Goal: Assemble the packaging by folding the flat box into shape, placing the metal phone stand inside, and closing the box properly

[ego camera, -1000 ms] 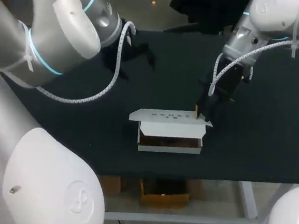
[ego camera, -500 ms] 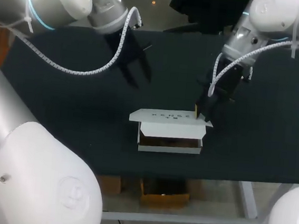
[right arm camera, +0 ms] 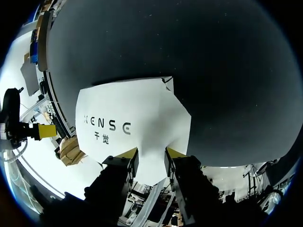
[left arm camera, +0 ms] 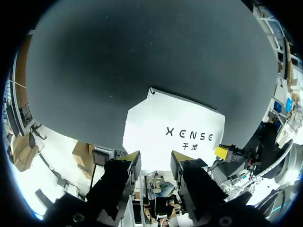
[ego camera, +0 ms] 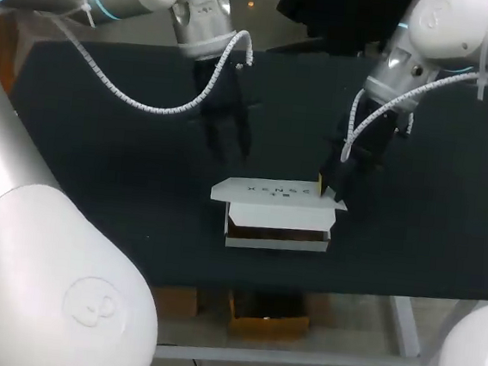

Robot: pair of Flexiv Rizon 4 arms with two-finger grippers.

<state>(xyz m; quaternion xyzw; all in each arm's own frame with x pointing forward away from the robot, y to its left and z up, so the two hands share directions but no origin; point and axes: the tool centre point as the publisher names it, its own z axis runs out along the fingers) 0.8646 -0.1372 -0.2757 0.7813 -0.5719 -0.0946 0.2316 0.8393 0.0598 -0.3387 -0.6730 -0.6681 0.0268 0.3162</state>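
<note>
The white box (ego camera: 278,236) lies on the black table (ego camera: 97,178) with its front open and its lid (ego camera: 273,190) raised. The interior is brown and shadowed, and its contents cannot be identified. The lid carries dark lettering. The right gripper (right arm camera: 147,155) sits at the lid's right rear corner; its grip state cannot be determined. The left gripper (left arm camera: 155,161) hovers behind the box, partly open and empty.

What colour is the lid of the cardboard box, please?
White with dark lettering; the flat cardboard box lid shows best in the right wrist view.
</note>
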